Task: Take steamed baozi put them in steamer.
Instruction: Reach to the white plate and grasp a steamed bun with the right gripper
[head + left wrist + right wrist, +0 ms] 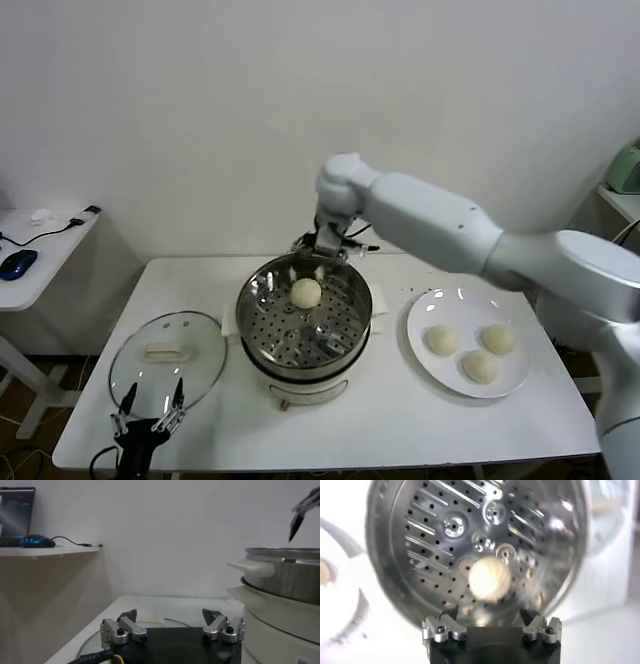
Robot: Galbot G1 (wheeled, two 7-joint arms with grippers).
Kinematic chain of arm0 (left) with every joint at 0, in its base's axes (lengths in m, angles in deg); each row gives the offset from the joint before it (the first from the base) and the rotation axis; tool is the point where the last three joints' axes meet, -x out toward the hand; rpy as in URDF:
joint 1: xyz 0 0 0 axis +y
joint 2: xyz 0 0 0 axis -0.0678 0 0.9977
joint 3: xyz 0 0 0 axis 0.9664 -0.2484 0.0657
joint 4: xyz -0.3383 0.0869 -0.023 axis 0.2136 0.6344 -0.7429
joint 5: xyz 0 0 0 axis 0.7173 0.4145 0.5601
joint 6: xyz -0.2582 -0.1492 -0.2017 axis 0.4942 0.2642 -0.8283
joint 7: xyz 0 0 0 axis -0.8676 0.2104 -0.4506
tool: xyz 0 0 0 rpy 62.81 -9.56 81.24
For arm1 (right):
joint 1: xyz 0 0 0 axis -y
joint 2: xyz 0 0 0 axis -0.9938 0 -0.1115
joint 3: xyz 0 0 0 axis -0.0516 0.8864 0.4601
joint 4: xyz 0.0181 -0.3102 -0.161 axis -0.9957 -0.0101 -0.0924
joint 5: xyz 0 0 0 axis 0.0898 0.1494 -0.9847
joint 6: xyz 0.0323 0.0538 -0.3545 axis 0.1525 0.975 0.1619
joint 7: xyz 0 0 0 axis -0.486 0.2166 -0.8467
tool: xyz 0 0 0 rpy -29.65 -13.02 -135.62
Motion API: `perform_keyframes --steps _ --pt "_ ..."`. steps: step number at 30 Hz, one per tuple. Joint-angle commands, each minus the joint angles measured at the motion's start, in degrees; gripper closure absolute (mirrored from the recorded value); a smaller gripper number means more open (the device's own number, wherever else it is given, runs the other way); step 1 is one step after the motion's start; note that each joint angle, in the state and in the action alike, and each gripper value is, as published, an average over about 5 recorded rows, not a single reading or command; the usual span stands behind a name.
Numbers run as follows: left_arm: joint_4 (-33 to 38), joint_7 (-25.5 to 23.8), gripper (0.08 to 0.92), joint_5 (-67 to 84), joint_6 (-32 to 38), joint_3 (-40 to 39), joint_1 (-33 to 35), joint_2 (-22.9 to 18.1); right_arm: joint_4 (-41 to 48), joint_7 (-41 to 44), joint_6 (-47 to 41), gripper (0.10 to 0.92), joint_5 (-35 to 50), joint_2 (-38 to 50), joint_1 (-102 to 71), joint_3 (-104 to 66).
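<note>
Just above the steamer [304, 325] far rim, right gripper [322, 246] open, empty.

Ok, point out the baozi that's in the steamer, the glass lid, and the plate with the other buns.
Baozi in the steamer [305, 292], head view, middle of its domed top.
Glass lid [165, 352], head view, on its cream handle.
Plate [422, 312], head view, bare white rim on the side toward the steamer.

You see a cream-white baozi [305, 292] on the steamer's [262, 335] shiny steel tray, which is dotted with rows of holes and slots. Three more cream baozi [442, 340] sit on a white plate [420, 350]. The bench [400, 425] is white, and the clear lid [200, 345] has a cream handle.
</note>
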Motion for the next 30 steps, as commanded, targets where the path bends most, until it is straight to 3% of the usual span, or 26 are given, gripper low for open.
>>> perform_keyframes --steps 1,12,30 --pt "0.25 0.05 0.177 -0.29 0.27 -0.45 0.30 0.02 1.72 1.17 -24.18 0.203 22.95 17.89 5.80 8.58" --pt "-0.99 -0.39 0.177 -2.48 0.93 -1.22 0.02 -0.57 -0.17 -5.19 -25.68 0.203 16.56 26.33 -8.00 13.00" --pt "-2.53 0.18 0.177 -2.19 0.70 -0.90 -0.33 -0.34 2.03 -12.58 -26.60 0.203 13.65 21.62 -19.17 6.29"
